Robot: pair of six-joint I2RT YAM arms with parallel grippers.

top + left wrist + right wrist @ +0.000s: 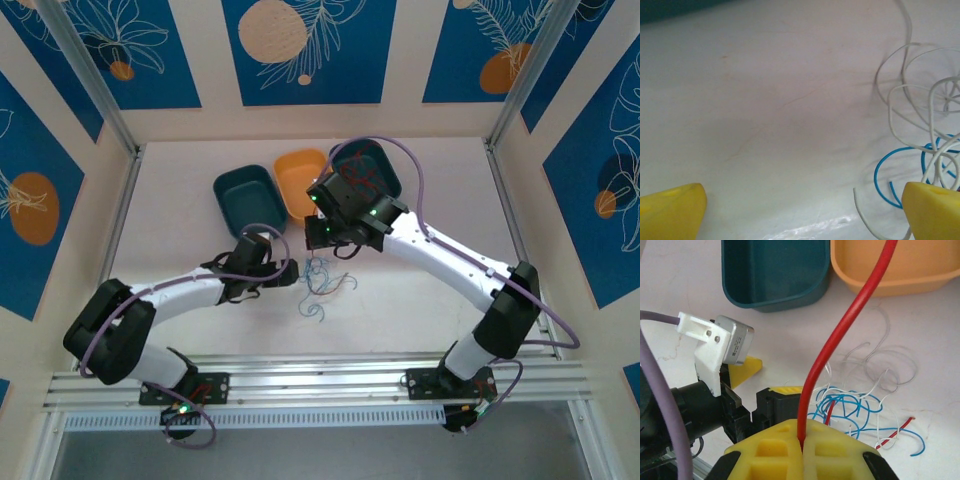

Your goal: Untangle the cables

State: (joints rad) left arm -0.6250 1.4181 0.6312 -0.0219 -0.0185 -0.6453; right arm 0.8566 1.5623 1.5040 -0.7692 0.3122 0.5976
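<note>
I found the cables [320, 283] in a loose heap mid-table, on the near side of the orange tray [300, 180]. My right gripper [801, 439] had its fingers pressed together on a red wire [840, 335]. My left gripper [805, 212] hung low just left of the heap, fingers spread wide, with white and blue loops at its right side.

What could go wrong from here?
The right gripper is shut on the red cable, whose lower part runs into the blue and white tangle; pulling may drag or tighten it. The left gripper is open at the tangle's edge, anchoring nothing. The grippers sit close and could collide.
</note>
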